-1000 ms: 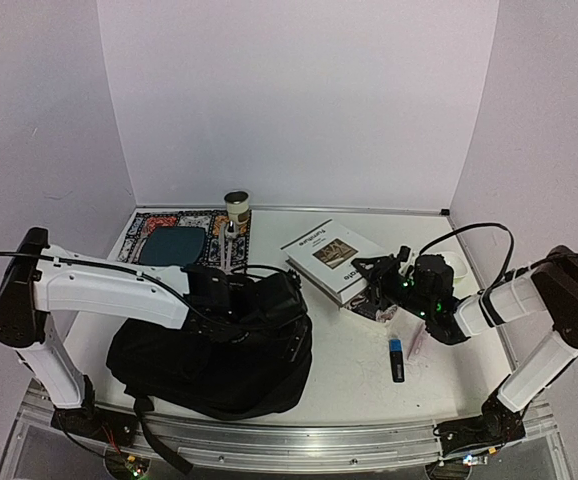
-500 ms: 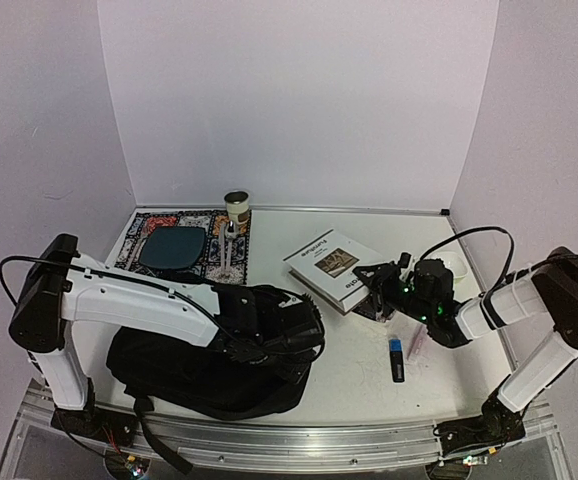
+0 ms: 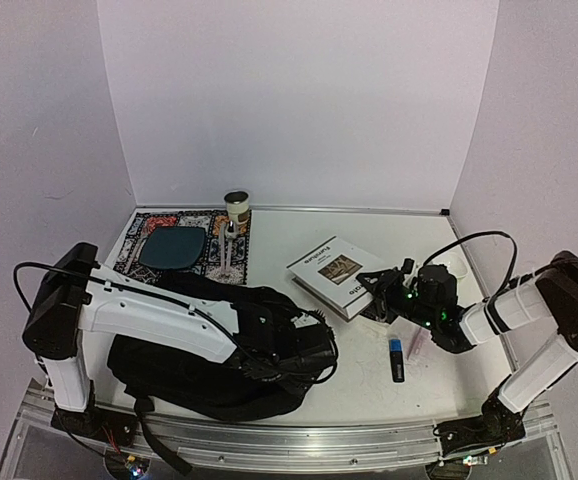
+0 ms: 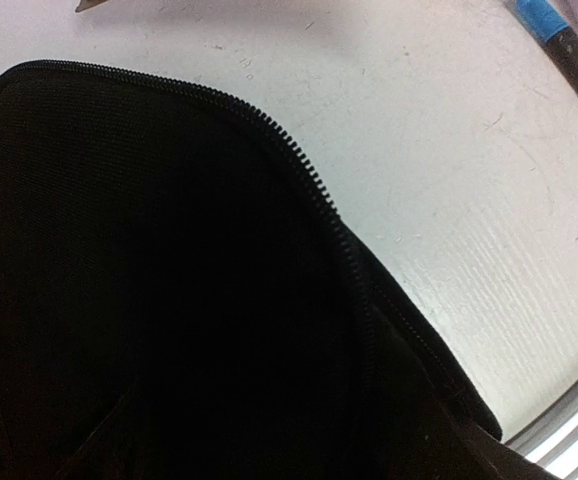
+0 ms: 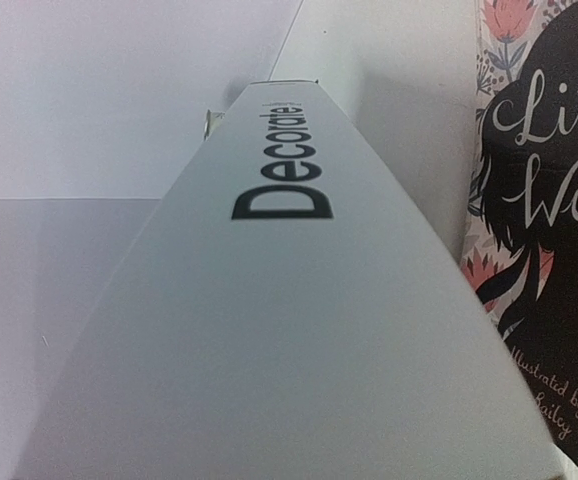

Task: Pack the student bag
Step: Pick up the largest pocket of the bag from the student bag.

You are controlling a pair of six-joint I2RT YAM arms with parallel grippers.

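The student bag (image 3: 194,372) is lying near-left on the desk (image 3: 359,372). The left fingers (image 3: 314,350) are working at its right edge, and the right fingers (image 3: 381,297) are meeting the white book (image 3: 334,268). Whether either is clenched cannot be told. Judged next: opening the bag's mouth wide.

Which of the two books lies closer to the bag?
The white Decorate book, just right of the student bag; the pink floral book lies farther right.

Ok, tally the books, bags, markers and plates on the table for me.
books: 2 (white book, flowered book)
bag: 1
marker: 1
plate: 1
Total: 5
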